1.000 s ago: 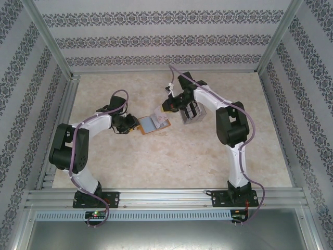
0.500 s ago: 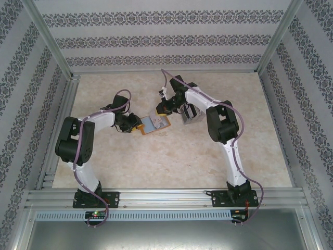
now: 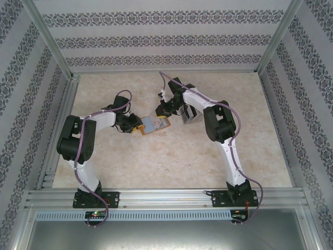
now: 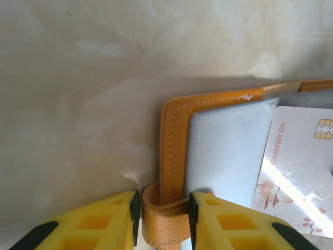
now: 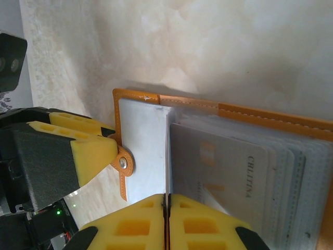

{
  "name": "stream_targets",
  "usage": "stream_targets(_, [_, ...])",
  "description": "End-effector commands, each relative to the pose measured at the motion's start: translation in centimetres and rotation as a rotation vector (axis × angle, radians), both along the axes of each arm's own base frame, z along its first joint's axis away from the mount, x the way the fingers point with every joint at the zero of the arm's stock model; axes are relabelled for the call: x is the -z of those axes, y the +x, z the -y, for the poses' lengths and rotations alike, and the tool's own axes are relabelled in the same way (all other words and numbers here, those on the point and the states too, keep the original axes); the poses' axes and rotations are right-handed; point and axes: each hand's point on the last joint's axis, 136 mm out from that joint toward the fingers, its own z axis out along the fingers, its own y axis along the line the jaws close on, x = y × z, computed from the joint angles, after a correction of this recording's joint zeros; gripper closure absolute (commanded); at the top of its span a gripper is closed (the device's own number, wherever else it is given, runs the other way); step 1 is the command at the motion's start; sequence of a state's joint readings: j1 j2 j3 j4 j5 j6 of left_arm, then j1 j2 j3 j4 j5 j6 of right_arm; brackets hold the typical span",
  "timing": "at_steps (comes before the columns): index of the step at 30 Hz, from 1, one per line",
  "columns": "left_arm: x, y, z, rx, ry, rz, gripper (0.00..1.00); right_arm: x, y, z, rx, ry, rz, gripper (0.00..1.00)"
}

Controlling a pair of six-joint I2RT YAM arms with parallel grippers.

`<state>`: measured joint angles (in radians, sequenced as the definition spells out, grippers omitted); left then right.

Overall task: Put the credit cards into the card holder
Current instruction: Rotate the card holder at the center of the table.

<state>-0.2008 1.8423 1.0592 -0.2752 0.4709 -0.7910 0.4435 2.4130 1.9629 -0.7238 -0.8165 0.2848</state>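
Card holder (image 3: pixel 154 123) lay open, left gripper (image 4: pixel 164 208) clamped on its snap strap (image 4: pixel 156 232). Right gripper (image 5: pixel 166 224) pinched shut on credit card (image 5: pixel 234 177) over card holder's sleeves. Advice: keep strap pinned, card flat, square to sleeve mouth; skew would likely jam.

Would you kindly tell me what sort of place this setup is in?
Probably an enclosed robot test cell rather than a home: aluminium frame rails box in a marble-look tabletop, patterned panels stand as walls, and the left arm and right arm are bolted at the near edge.
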Motion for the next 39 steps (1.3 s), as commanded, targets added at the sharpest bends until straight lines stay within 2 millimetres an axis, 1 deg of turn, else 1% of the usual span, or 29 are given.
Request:
stream_targets(1, [-0.3, 1.2, 0.0, -0.010, -0.015, 0.021, 0.67, 0.4, -0.2, -0.1, -0.016, -0.032, 0.009, 0.90])
stream_targets(5, [-0.1, 1.4, 0.0, -0.008, -0.012, 0.020, 0.67, 0.6, -0.3, 0.0, -0.017, -0.038, 0.007, 0.90])
stream_targets(14, [0.5, 2.2, 0.0, 0.000, 0.000, 0.026, 0.68, 1.3, -1.1, -0.9, -0.033, -0.038, -0.012, 0.89])
stream_targets(20, [0.6, 3.4, 0.4, 0.005, -0.007, 0.039, 0.70, 1.3, -1.7, -1.4, -0.042, -0.050, -0.006, 0.89])
stream_targets(22, [0.6, 3.9, 0.3, 0.009, 0.001, 0.044, 0.70, 1.4, -1.8, -1.2, -0.033, -0.064, -0.002, 0.89])
stream_targets(31, [-0.1, 6.1, 1.2, 0.025, -0.032, 0.075, 0.70, 1.8, -2.8, -0.2, 0.054, -0.086, 0.005, 0.90])
stream_targets(35, [-0.5, 6.7, 1.6, 0.034, -0.039, 0.093, 0.70, 1.5, -2.6, 0.3, 0.091, -0.095, 0.027, 0.90])
stream_targets(39, [-1.0, 7.6, 2.2, 0.047, -0.066, 0.104, 0.70, 1.1, -2.3, -0.1, 0.118, -0.066, 0.024, 0.90])
